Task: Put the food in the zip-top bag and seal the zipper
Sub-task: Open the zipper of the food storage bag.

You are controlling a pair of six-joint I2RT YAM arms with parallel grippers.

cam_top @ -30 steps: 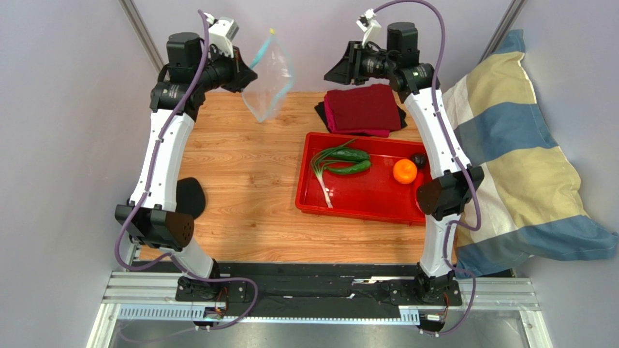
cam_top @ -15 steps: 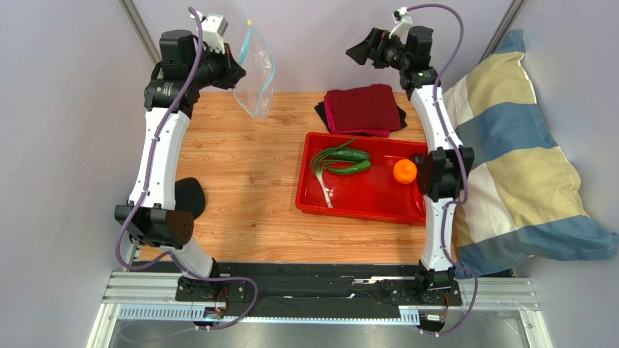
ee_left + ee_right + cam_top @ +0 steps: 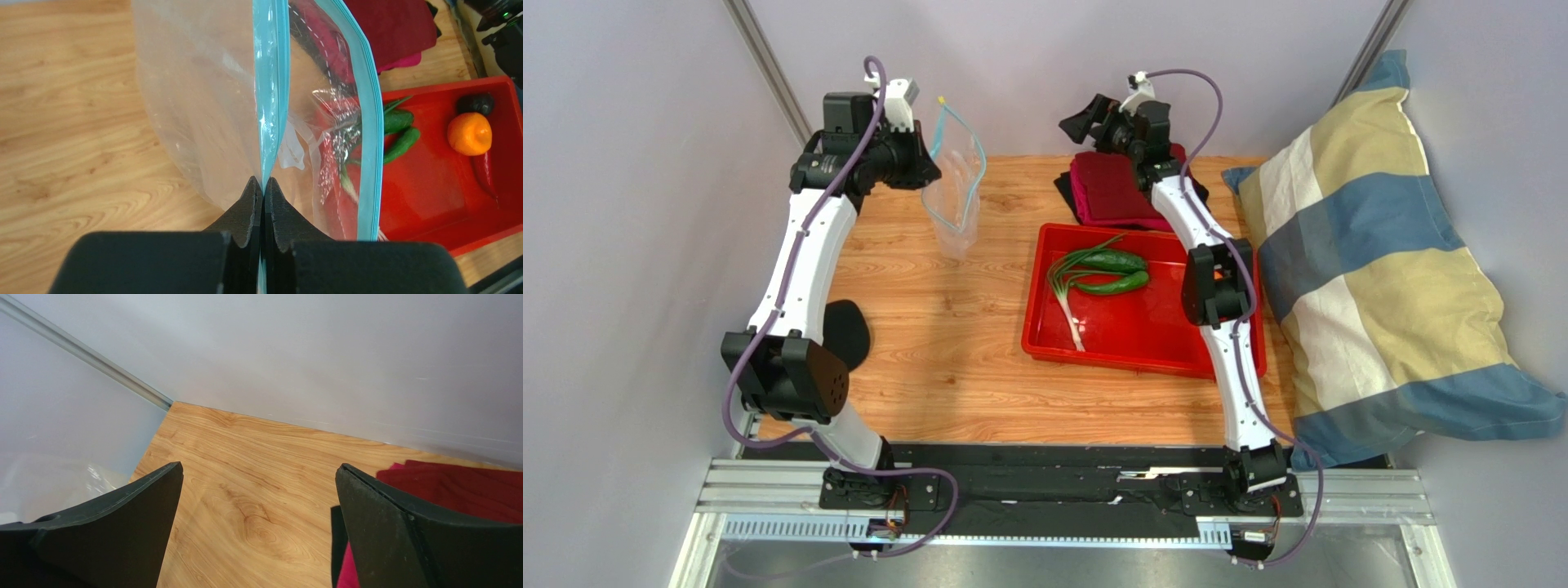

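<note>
Top and wrist views. The left gripper (image 3: 264,184) is clenching its jaws on one lip of the clear floppy zip-top plastic bag (image 3: 196,110), pinching the bluish-green zipper strip (image 3: 270,92) between its black fingers (image 3: 245,208). The bag (image 3: 955,202) is hanging from that grip over the far left part of the wooden table (image 3: 940,331), its second zip lip is standing apart from the gripped one, and a white label patch (image 3: 288,153) is showing through the plastic. The right gripper (image 3: 259,468) is hovering over the far middle of the table with its jaws spread wide and nothing between them, beside the folded dark red cloth (image 3: 1112,190). The food is lying in the red plastic tray (image 3: 1136,355), right of the bag and well apart from it: two long green vegetables (image 3: 1114,272) and a green onion (image 3: 1069,306) at the tray's left, and a round orange fruit (image 3: 469,133), a small dark round piece (image 3: 476,103) and a red chili (image 3: 485,174) at its right. A blue, cream and tan striped pillow (image 3: 1369,282) is resting at the table's right edge.
</note>
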